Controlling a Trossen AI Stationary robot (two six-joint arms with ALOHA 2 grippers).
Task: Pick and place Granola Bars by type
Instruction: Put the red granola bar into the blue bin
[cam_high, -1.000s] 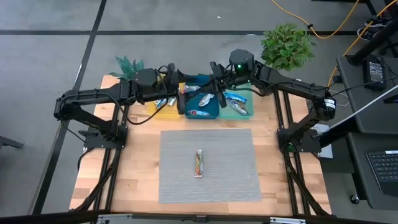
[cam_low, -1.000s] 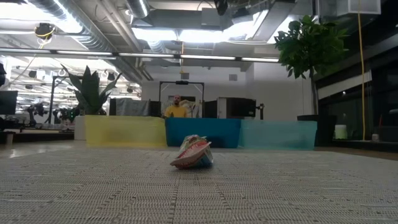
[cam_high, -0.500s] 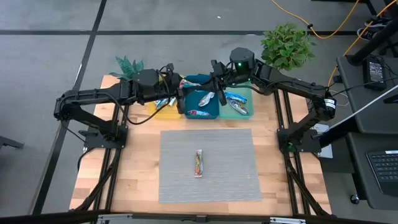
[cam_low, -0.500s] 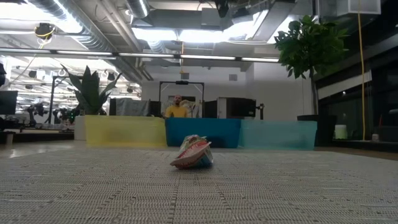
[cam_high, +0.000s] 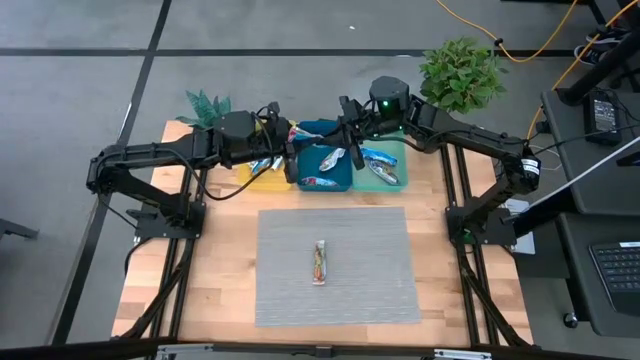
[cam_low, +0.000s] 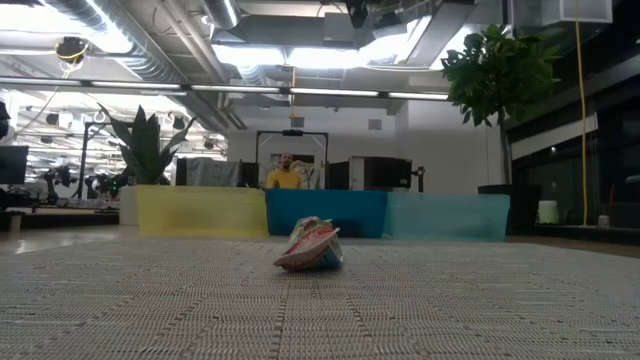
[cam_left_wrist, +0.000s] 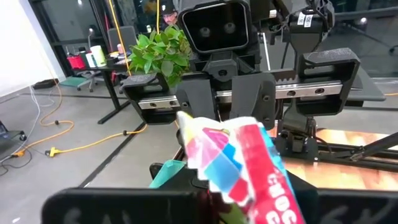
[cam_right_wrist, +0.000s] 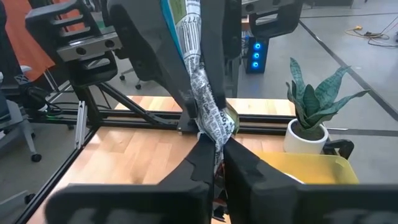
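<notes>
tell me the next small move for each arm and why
Probably the right arm should open and back off while the left keeps hold of the bar they share. The left gripper is shut on a red-and-blue wrapped bar, and the right gripper pinches the other end of the same bar, by its silver printed back. Both hover over the trays, and one bar lies on the mat.

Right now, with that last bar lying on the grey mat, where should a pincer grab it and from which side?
Probably from straight above, across the middle of the multicoloured bar. It lies flat and alone on the grey mat, long axis running front to back, so the fingers should close on its two long sides.
</notes>
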